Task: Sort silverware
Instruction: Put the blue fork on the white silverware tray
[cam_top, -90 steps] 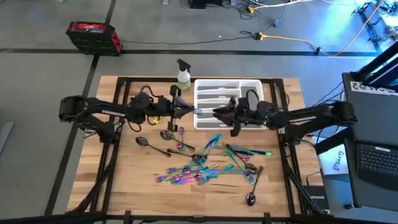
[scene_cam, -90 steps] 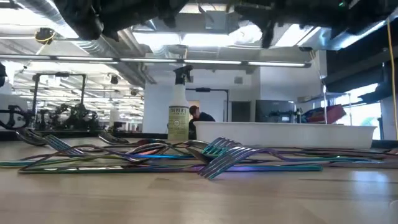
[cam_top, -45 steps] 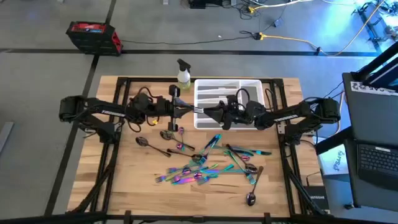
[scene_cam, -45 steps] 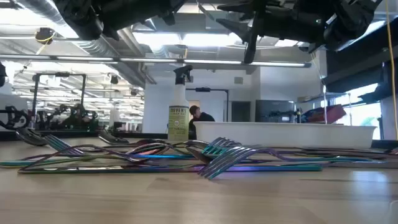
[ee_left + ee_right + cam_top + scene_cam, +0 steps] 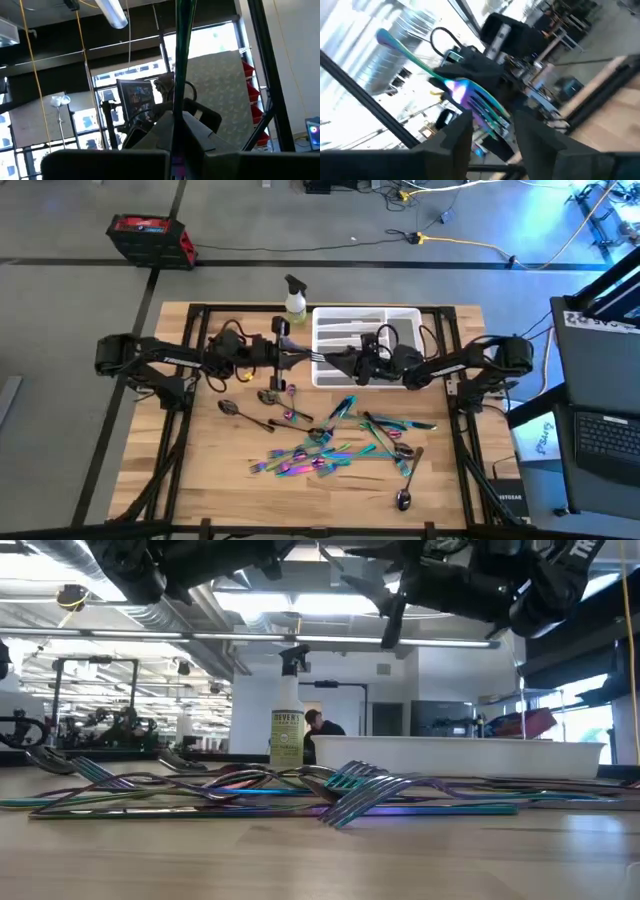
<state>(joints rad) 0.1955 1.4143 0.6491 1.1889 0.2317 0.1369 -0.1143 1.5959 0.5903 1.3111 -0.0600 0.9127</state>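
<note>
My left gripper (image 5: 298, 358) is shut on a rainbow fork (image 5: 316, 358), held in the air beside the left wall of the white tray (image 5: 400, 320). The fork's tines point toward the table's right. My right gripper (image 5: 334, 360) faces it from the right and is open. In the right wrist view its fingers (image 5: 455, 137) stand on either side of the fork's tines (image 5: 482, 107); whether they touch them, I cannot tell. The rest of the silverware (image 5: 330, 445) lies in a loose pile on the wooden table, near the middle and front. My left gripper pinches the fork's handle (image 5: 176, 142) between its two fingers. The fingers come level from the table's left and lie across the fork. The fork sticks up from the fingertips, lifted clear of table and tray.
A spray bottle (image 5: 294, 302) with yellowish liquid stands at the tray's far left corner. Single spoons (image 5: 229, 408) lie left of the pile, and one dark spoon (image 5: 404, 499) lies near the front edge. Bare wood shows at the front left.
My right gripper has travelled toward the table's left, over the tray, until its open fingers reach the tines of the fork. My left gripper and the fork have stayed where they were.
</note>
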